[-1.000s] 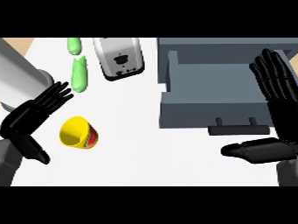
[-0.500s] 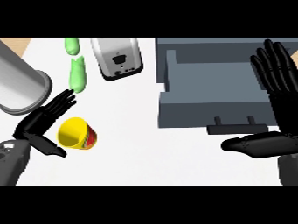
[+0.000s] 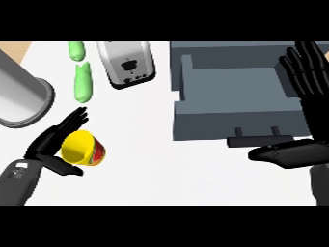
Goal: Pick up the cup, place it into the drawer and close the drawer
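A yellow cup (image 3: 81, 148) with a red band stands upright on the white counter at the lower left, its mouth facing up. That hand is open against the cup's left side, fingers straight along the far side and thumb by the near side. The grey drawer (image 3: 231, 96) stands pulled open at the upper right, its handle (image 3: 256, 137) on the near front. My right hand (image 3: 313, 116) is open and upright at the right edge, beside the drawer, with the thumb pointing left below the handle.
A large grey cylinder (image 3: 14, 94) lies at the far left, just above my left hand. Two green vegetables (image 3: 82, 82) and a silver toaster (image 3: 128, 64) sit at the back, left of the drawer.
My left hand has slid down and closed in on the cup, now touching its left side. The right hand has barely shifted.
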`<state>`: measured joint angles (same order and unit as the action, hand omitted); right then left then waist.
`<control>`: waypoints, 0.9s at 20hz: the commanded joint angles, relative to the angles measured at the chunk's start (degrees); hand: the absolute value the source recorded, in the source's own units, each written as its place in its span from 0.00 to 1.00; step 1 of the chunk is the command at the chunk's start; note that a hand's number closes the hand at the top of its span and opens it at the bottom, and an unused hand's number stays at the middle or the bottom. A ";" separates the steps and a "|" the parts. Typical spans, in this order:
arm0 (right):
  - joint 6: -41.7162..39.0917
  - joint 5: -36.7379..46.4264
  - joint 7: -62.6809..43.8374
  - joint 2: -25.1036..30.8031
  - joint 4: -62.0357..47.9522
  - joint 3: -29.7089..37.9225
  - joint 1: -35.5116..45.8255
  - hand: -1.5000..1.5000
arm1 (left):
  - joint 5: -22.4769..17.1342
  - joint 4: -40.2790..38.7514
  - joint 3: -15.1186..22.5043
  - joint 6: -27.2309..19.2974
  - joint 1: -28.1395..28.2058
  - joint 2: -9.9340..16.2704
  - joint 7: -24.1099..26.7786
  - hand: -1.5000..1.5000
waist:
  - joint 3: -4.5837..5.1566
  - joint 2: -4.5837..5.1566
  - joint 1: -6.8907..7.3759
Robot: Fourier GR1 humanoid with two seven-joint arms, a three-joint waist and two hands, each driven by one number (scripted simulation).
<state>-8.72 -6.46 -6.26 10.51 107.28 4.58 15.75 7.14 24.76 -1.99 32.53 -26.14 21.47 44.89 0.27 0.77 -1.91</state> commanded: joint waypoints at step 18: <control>-0.87 -1.29 -2.51 1.19 -0.78 0.95 2.01 0.00 | 2.56 -10.21 3.58 2.13 -4.00 -5.16 16.36 0.00 | 0.10 0.28 -0.80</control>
<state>-9.23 -6.98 -7.03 10.78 106.47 4.83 16.94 9.44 16.30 1.27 28.08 -29.72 17.57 53.00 0.36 1.03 -2.62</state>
